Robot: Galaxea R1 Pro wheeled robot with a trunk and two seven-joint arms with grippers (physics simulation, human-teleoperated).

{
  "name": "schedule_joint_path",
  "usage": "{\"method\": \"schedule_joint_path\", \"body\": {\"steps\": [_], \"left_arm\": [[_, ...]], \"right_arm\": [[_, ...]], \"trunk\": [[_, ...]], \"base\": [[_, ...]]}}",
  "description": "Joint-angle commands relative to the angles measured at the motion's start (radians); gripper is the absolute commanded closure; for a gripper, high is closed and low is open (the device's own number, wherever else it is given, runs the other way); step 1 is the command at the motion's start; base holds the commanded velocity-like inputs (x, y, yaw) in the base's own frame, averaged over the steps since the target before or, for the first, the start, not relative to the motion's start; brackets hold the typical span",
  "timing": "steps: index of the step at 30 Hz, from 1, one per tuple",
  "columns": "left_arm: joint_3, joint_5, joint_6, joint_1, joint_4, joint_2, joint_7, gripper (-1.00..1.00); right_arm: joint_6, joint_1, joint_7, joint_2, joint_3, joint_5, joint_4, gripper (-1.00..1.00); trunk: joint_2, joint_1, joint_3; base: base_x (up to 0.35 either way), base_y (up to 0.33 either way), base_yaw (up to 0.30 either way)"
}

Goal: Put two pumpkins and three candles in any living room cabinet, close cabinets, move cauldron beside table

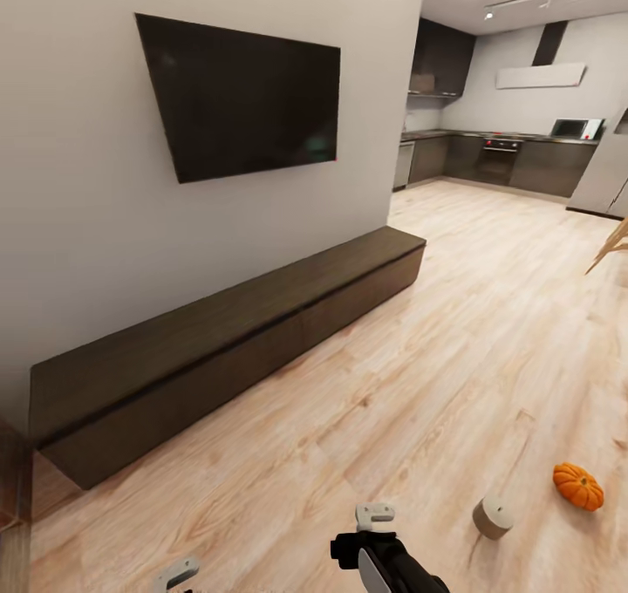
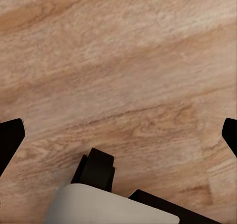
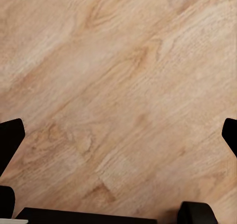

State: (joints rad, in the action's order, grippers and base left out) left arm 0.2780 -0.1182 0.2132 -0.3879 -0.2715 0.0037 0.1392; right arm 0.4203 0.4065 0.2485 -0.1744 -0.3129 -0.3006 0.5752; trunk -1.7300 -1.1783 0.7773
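Note:
One orange pumpkin (image 1: 577,486) lies on the plank floor at the lower right, and a squat grey candle (image 1: 493,516) stands just left of it. The long dark-brown cabinet (image 1: 235,331) runs along the wall under the TV, its drawer fronts all flush and shut. My right arm (image 1: 388,562) shows at the bottom edge, left of the candle and short of it. The left arm (image 1: 179,573) peeks in further left. In the wrist views, both the left gripper (image 2: 118,135) and the right gripper (image 3: 118,135) are open over bare floor, fingertips far apart. The cauldron and table are out of view.
A black TV (image 1: 240,96) hangs on the white wall above the cabinet. The wood floor (image 1: 453,314) stretches back to a dark kitchen (image 1: 497,157) at the far right. Light wooden chair legs poke in at the right edge.

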Motion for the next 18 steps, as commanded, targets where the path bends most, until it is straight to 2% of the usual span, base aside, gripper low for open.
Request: {"method": "schedule_joint_path", "body": {"steps": [1, 10, 18], "left_arm": [[0.000, 0.000, 0.000, 0.000, 0.000, 0.000, 0.000, -1.00], [0.000, 0.000, 0.000, 0.000, 0.000, -0.001, -0.001, -1.00], [0.000, 0.000, 0.000, 0.000, 0.000, -0.001, -0.001, -1.00]], "right_arm": [[0.000, 0.000, 0.000, 0.000, 0.000, 0.000, 0.000, -1.00], [0.000, 0.000, 0.000, 0.000, 0.000, 0.000, 0.000, -1.00], [0.000, 0.000, 0.000, 0.000, 0.000, 0.000, 0.000, -1.00]], "trunk": [[0.000, 0.000, 0.000], [0.000, 0.000, 0.004], [0.000, 0.000, 0.006]], "base": [[0.000, 0.000, 0.273], [0.014, -0.022, 0.274], [0.093, -0.127, 0.274]]}}
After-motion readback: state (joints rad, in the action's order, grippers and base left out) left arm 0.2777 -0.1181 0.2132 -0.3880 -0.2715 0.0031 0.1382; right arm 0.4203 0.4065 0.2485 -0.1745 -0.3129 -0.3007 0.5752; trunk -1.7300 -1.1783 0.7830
